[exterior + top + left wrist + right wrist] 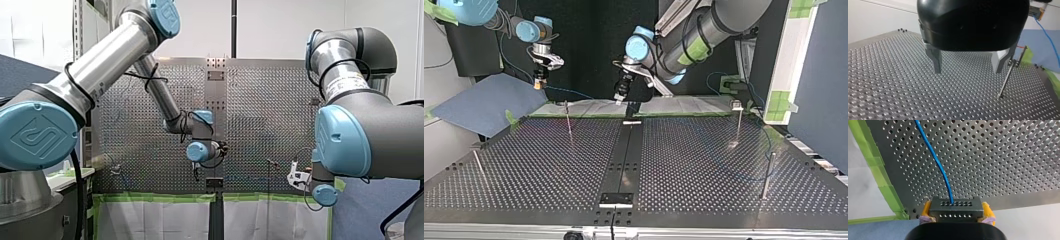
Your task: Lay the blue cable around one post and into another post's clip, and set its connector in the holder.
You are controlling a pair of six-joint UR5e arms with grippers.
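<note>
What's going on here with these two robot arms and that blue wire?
Two robot arms are working over a perforated metal table. My right gripper is shut on the dark connector at the end of the blue cable. It holds the connector in the air near the table's edge, with the cable trailing away over the holes. My left gripper hangs open and empty above the table, beside a thin upright post. The connector is not yet in its holder.

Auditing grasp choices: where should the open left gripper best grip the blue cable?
Probably the nearly straight stretch of blue cable just past the connector, which my right gripper clamps; come crosswise from above, straddling it, since it is thin and anchored there.
</note>
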